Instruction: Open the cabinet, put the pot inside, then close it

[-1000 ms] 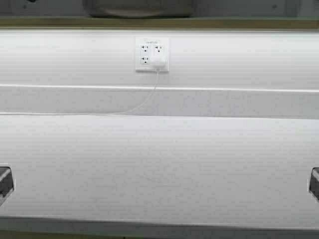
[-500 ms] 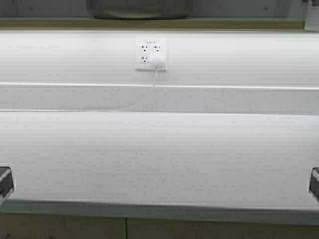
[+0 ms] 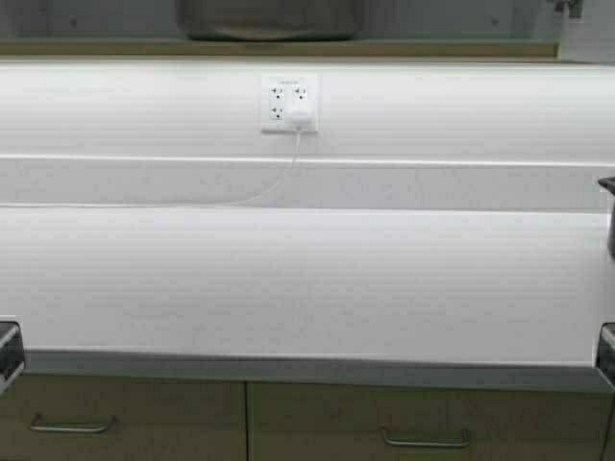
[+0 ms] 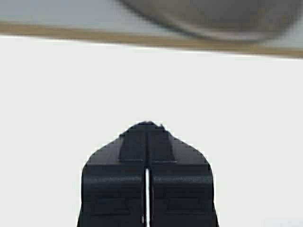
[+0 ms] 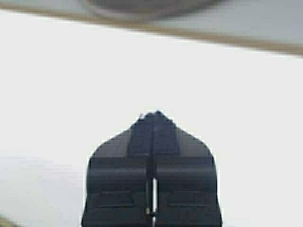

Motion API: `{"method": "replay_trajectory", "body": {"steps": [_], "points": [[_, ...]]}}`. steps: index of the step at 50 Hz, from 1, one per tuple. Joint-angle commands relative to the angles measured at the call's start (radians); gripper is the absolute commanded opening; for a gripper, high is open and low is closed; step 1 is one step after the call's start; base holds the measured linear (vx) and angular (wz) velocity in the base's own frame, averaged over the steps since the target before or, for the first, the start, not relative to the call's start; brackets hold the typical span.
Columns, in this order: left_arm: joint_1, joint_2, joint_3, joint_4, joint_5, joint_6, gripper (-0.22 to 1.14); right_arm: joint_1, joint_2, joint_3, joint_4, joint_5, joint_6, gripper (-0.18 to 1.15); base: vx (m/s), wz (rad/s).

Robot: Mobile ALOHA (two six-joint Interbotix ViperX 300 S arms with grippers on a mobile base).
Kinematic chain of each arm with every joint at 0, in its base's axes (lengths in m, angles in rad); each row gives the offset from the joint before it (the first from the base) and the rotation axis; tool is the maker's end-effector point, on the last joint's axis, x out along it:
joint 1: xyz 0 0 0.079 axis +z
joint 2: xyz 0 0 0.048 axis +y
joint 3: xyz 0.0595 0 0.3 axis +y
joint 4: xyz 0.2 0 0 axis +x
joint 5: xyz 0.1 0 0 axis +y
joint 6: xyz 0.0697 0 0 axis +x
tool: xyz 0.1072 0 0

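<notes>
so the high view is mostly a long white bench (image 3: 307, 279) running the whole width, with a white backsplash behind it. there's a white wall outlet (image 3: 289, 104) with a charger plugged in, and its thin white cord (image 3: 259, 195) trails down and off to the left along the back of the bench. under the bench's front edge you can see tan drawer fronts with slim metal handles (image 3: 426, 440).

up top, a wide grey rounded thing (image 3: 272, 19) sits above a tan wood strip (image 3: 288, 46), cut off by the frame, so can't say for sure what it is. both wrist views catch the same grey curve, blurry. at the far right edge a dark object (image 3: 608, 216) pokes in over the bench, too cropped to identify.

i can't make out the cabinet with the two doors or a definite pot anywhere.

left end effector (image 4: 147, 127) is closed, fingers pressed together with nothing between them. right end effector (image 5: 154, 116) is closed and empty too. in the high view both only peek in at the lower corners, low by the bench edge.
</notes>
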Motion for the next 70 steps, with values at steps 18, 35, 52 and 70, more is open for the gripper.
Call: {"method": "replay_trajectory", "body": {"steps": [18,35,52,70], "points": [[0.245,-0.158,0.0,0.043,0.282,0.264,0.03,-0.005,-0.17,0.066,-0.129,0.081,-0.009,0.07,-0.19,-0.22],[0.425,-0.298,-0.071,0.106,0.42,0.279,0.03,-0.186,-0.382,0.11,-0.13,0.1,-0.011,0.07,-0.21,-0.13],[0.52,-0.354,-0.135,0.192,0.508,0.25,0.03,-0.462,-0.394,0.087,-0.173,0.115,-0.015,0.07,-0.17,0.0],[0.727,-0.255,-0.225,0.192,0.468,0.06,0.03,-0.699,-0.216,-0.072,-0.198,0.067,-0.017,0.07,-0.2,0.04]]}}
